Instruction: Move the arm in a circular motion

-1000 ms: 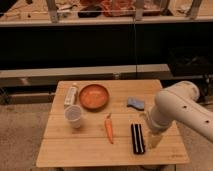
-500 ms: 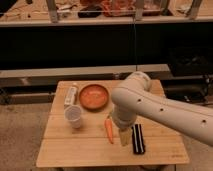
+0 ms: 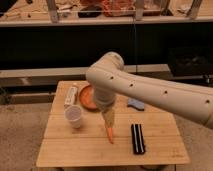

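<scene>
Wooden table below: arm judged mid-circle, gripper at frame centre, state indeterminate; you next sweep the arc onward.

A wooden table stands on a grey floor, with a long shelf behind. The gripper hangs over the table.

- A wooden table bore the rest.
- A white cup stood at its left, in front of a lying bottle.
- An orange bowl sat beside the bottle.
- A carrot lay mid-table, its far end just below the gripper.
- A black box lay right of the carrot, with a blue cloth behind it.
</scene>
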You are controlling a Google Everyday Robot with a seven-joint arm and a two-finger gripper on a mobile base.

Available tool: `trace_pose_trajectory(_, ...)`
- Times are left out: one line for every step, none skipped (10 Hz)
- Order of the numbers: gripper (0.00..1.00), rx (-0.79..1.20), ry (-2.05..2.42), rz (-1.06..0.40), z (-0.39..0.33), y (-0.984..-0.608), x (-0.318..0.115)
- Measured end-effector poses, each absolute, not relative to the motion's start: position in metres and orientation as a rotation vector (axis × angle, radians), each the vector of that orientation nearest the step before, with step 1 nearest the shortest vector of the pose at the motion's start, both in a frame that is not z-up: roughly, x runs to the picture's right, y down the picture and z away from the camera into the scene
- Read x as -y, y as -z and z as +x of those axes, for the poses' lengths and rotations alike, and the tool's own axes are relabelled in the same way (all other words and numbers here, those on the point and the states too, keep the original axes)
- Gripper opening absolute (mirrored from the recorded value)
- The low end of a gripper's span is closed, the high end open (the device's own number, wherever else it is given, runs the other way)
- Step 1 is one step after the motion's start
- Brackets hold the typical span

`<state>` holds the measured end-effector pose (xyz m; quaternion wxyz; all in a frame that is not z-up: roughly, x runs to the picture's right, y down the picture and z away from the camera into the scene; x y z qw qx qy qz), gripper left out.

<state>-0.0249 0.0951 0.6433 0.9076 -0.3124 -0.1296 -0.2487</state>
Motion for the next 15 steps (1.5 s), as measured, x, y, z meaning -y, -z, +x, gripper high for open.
trace_pose_trajectory(0.80,0.281,0.543,-0.644,-0.038,-0.654,-0.081)
trace_pose_trajectory(0.80,0.290,0.568,-0.638,-0.053,-0.667,-0.064)
trace_pose_trajectory(0.80,0.296,0.580,-0.638,-0.062,-0.679,-0.050)
trace_pose_trajectory(0.80,0.293,0.575,-0.640,-0.064,-0.694,-0.036)
trace_pose_trajectory(0.80,0.288,0.555,-0.642,-0.061,-0.712,-0.020)
trace_pose_trajectory(0.80,0.285,0.524,-0.649,-0.054,-0.728,-0.010)
trace_pose_trajectory(0.80,0.276,0.485,-0.655,-0.040,-0.740,-0.003)
trace_pose_trajectory(0.80,0.272,0.467,-0.659,-0.030,-0.747,0.001)
trace_pose_trajectory(0.80,0.261,0.432,-0.663,-0.011,-0.757,0.007)
trace_pose_trajectory(0.80,0.256,0.416,-0.665,-0.004,-0.760,0.008)
trace_pose_trajectory(0.80,0.251,0.402,-0.668,0.003,-0.762,0.008)
trace_pose_trajectory(0.80,0.238,0.376,-0.673,0.015,-0.766,0.007)
trace_pose_trajectory(0.80,0.228,0.355,-0.676,0.026,-0.768,0.007)
trace_pose_trajectory(0.80,0.219,0.335,-0.681,0.036,-0.770,0.006)
trace_pose_trajectory(0.80,0.211,0.315,-0.686,0.045,-0.773,0.004)
